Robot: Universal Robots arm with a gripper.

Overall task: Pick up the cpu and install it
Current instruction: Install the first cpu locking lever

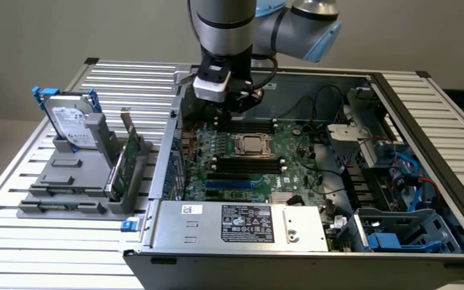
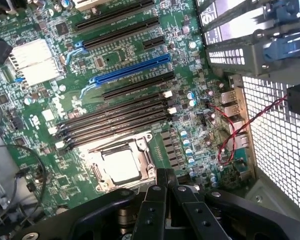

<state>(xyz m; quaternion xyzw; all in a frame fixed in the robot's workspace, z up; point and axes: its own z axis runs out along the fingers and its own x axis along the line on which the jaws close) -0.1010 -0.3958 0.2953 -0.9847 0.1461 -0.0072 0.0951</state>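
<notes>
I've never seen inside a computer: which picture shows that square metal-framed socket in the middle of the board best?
The wrist view: the socket looks large there, its metal frame and pale centre plain, just ahead of the shut gripper. The exterior view shows the same socket smaller, among the board's slots.

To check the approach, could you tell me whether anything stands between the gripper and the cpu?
Nothing visible does: the cpu lies bare inside its socket frame, and the gripper hangs above the motherboard beside it.
</notes>
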